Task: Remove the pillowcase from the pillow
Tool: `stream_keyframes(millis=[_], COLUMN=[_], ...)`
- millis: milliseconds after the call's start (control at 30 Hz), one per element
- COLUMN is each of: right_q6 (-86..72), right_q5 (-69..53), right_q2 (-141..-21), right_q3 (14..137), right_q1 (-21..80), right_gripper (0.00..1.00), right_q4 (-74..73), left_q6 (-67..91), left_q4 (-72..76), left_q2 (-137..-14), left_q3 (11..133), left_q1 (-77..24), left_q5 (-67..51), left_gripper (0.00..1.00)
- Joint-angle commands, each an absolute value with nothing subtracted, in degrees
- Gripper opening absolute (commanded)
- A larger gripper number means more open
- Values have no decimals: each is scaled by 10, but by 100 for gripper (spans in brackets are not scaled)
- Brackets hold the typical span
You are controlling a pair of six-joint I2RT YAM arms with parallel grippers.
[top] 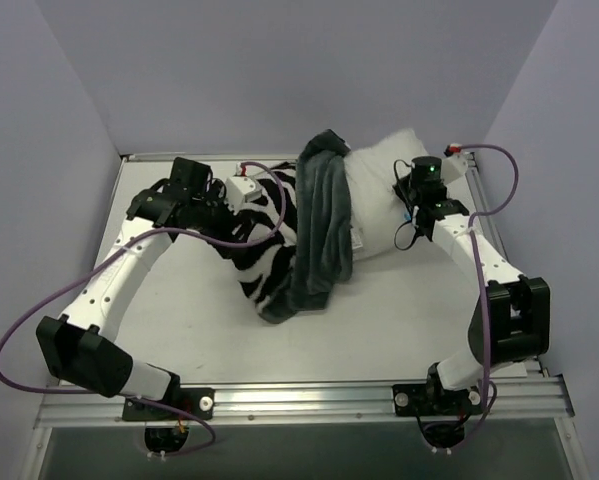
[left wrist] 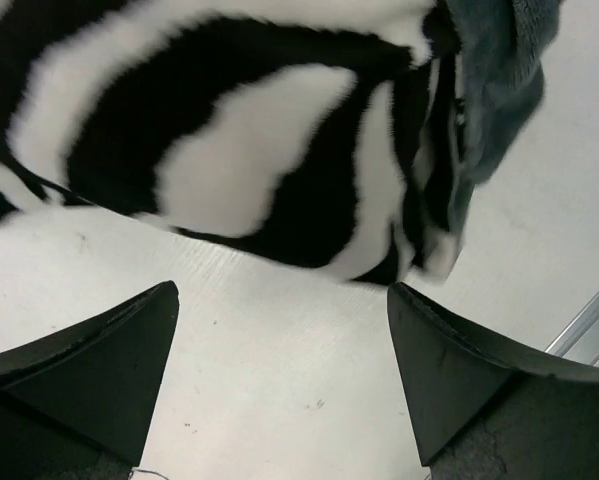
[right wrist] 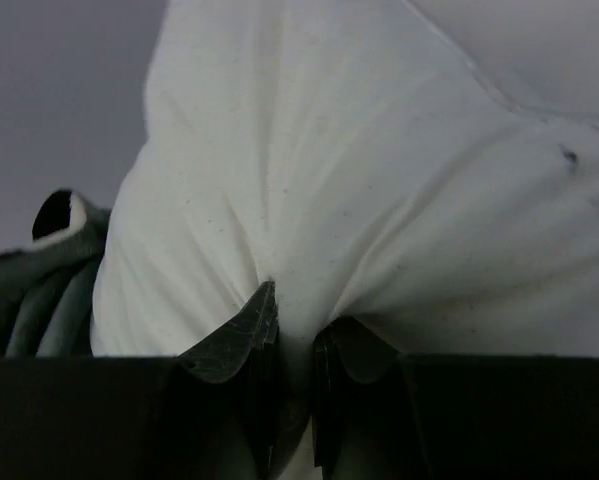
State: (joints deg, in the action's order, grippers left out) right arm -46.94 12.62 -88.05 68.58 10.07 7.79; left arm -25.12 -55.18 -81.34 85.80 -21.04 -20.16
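The pillow (top: pixel 377 205) is a plump white cushion at the back right of the table; its left part is still inside the pillowcase (top: pixel 267 245). The zebra-striped pillowcase is bunched mid-table, its dark grey inside (top: pixel 321 225) turned out in a thick fold over the pillow. My right gripper (right wrist: pixel 297 315) is shut, pinching a fold of the pillow (right wrist: pixel 359 180) at its right end (top: pixel 404 197). My left gripper (left wrist: pixel 281 290) stands open just short of the striped pillowcase (left wrist: pixel 249 150), with only bare table between its fingers. It sits left of the fabric (top: pixel 243 190).
The white table (top: pixel 179 320) is bounded by grey-violet walls at the back and both sides. An aluminium rail (top: pixel 299 400) runs along the front by the arm bases. Purple cables (top: pixel 39 310) loop off both arms.
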Motion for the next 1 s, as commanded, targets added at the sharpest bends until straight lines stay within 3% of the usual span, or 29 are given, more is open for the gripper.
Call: stream_keyframes(millis=[0,367,567,767,967], right_q6=[-498,-476,-472,-479,-478], right_q5=[70,51,28,11,11], right_q2=[-808,-735,-746,-759,-758], right_q3=[643,534,544,541,541], right_q1=[118,115,113,113,113], right_gripper=[0,0,0,0,0], right_q4=[81,76,78,94,97], left_q6=[-279,-286,-394,-497,-518], left_q4=[-493,-426,-546,-544,-434], left_q2=[-802,-903,-836,-802,-814], left_q3=[861,789,776,621,532], left_q1=[-206,-148,-79,-109,-150], left_q5=[-170,-205,-301,-187,-135], left_gripper=[94,94,94,94,94])
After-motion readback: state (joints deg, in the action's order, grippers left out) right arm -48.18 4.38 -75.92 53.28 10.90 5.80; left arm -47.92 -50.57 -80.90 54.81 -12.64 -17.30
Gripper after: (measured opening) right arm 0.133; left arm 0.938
